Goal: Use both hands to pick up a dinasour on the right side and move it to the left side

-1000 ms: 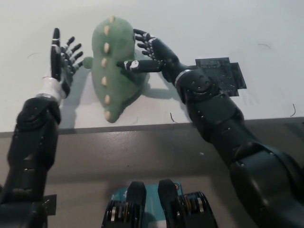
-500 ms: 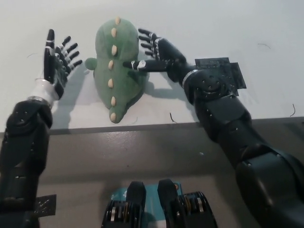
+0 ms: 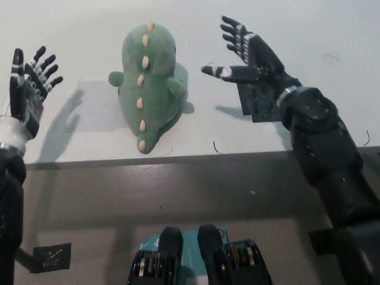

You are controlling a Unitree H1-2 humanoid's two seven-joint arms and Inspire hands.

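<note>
Dinosaur [image 3: 149, 83] lies free on table [image 3: 297, 24]; left hand [image 3: 27, 83], right hand [image 3: 249, 56] spread, empty.

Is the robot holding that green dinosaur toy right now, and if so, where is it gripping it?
Nothing is held. The dinosaur lies on the table, with the left robot hand and right robot hand open on either side, apart from it.

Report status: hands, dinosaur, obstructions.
Left hand open, clear of toy. Right hand open, clear too. Dinosaur lies on table, unheld. Nothing in the way.
</note>
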